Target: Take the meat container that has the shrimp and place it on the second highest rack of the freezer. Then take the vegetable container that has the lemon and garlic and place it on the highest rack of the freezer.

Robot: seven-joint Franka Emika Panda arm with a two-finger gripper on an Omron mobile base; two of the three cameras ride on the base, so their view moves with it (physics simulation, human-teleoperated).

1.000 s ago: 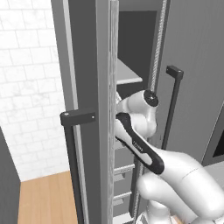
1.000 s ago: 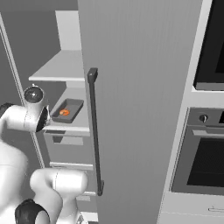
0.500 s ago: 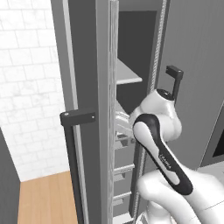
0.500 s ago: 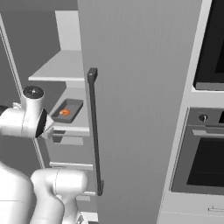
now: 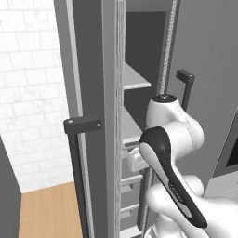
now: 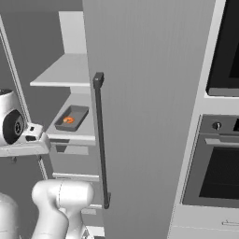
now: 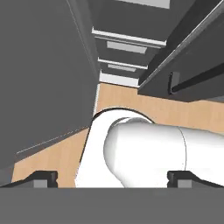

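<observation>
While the tool [image 7: 112, 178] gapes wide and empty, curled orange shrimp [image 6: 68, 120] in shallow dark rectangular tray [image 6: 80, 112], flat pale shelf [image 6: 83, 132] inside grey freezer [image 6: 144, 93], well beyond the tool.

You are looking at an arm [image 5: 179, 135] showing glossy white, rounded shells, with a long black strip running along one link. A round dark cap [image 6: 14, 127] is sitting at one joint, and small dark fingertips [image 7: 43, 177] are showing square ends.
</observation>
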